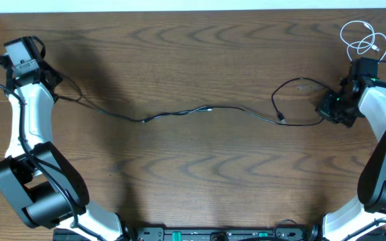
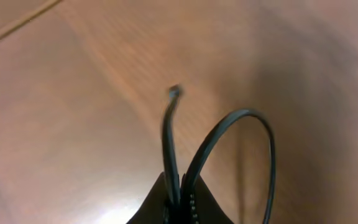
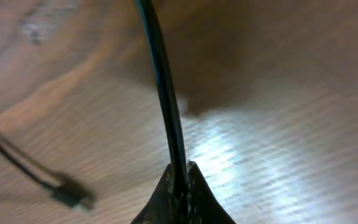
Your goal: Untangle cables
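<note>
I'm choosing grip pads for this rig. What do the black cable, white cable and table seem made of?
Black cable: probably a rubber or PVC jacket, smooth, slight sheen, bending in soft curves.
White cable: likely a similar plastic jacket, coiled loosely; finish too small to judge.
Table: wood or wood-look laminate, brown grain, semi-gloss, with glare in the right wrist view.

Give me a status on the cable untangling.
Done: the white cable lies apart at the far right corner. In hand: the left gripper and right gripper each pinch the black cable, stretched across the table. Left: a loop near its right end to pull out.
</note>
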Tool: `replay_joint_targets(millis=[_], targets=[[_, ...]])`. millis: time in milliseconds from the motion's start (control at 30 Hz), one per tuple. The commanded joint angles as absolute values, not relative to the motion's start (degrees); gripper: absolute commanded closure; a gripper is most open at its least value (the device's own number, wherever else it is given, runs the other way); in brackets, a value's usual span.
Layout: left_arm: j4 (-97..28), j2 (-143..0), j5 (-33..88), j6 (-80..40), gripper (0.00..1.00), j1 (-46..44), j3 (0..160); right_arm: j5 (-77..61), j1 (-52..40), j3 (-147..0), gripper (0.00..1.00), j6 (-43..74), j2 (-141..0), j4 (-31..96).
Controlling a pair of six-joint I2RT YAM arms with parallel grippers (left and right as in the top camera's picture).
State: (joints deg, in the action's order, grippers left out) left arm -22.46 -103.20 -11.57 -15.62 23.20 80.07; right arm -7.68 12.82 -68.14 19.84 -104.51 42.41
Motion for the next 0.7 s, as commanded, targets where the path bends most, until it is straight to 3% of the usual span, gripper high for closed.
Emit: replay_joint_targets(millis=[0,100,233,333,533,667], targets=[[-20.49,-102.85,1.50,-11.00,0.93,21.61,80.66,-14.79,11.49,-68.31,0.99,13.63,-104.60,40.25],[-20.60,-102.41,9.56,-10.68,0.92,19.66,80.66,-28.93,10.63,-68.99,0.99,6.33,-104.33,36.99],[-24.18,-102.41,21.61,-10.50,0.93,15.99,80.66,-38.00,9.21,-74.26,0.99,5.23,-102.21,37.43],[-29.15,-102.41,23.40,-10.50,0.93,11.64,80.66,-43.70,8.54,-81.06,0.99,5.39,-99.44,38.89],[-37.60,-102.45,23.35,-10.50,0.92,2.35,80.60,-36.99,8.51,-92.71,0.99,19.88,-95.04,42.68],[-42.26,-102.45,23.35,-10.50,0.92,-3.27,80.53,-33.34,8.51,-93.69,0.99,21.19,-94.28,45.60]])
